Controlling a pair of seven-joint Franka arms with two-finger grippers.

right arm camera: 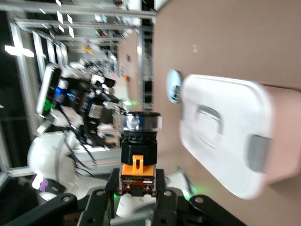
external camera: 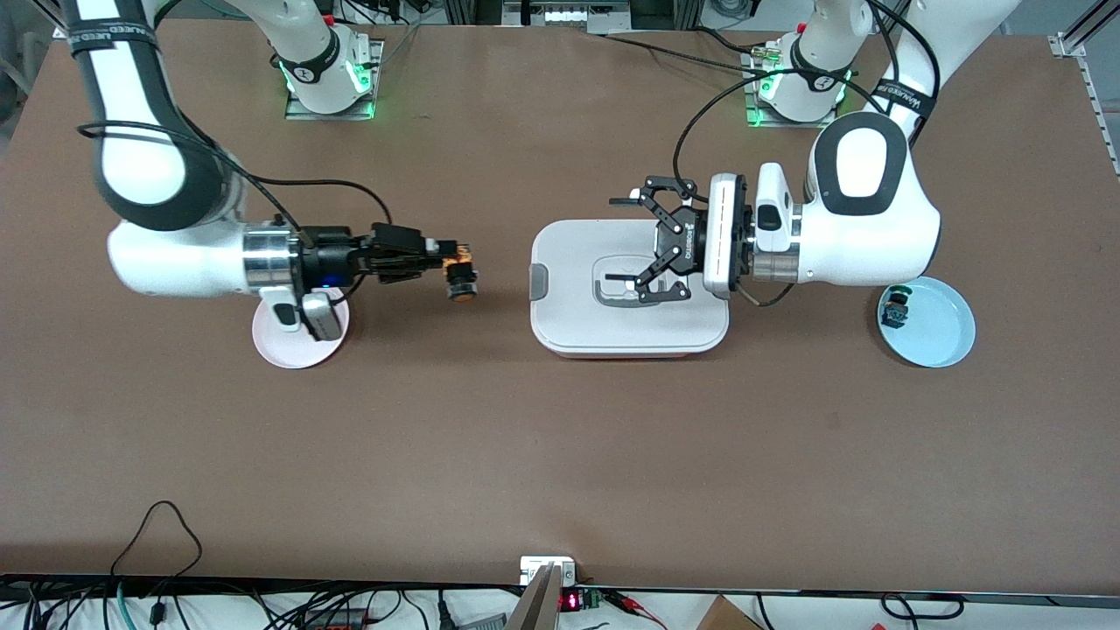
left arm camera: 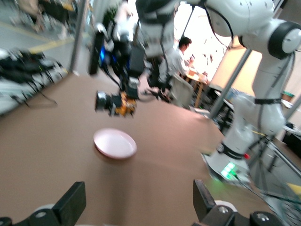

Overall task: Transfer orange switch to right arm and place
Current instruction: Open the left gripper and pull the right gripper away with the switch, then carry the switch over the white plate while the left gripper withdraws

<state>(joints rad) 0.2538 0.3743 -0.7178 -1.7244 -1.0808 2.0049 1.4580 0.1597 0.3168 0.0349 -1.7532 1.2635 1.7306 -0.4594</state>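
Note:
The orange switch is held in my right gripper, which is shut on its orange base, in the air over bare table between the pink plate and the white lidded box. In the right wrist view the switch stands up from the shut gripper. My left gripper is open and empty over the box lid, facing the right gripper. The left wrist view shows its own gripper open, with the switch and the pink plate farther off.
A light blue plate toward the left arm's end of the table holds a green-capped black switch. The pink plate lies partly under my right wrist. The white box has a grey latch and a recessed handle.

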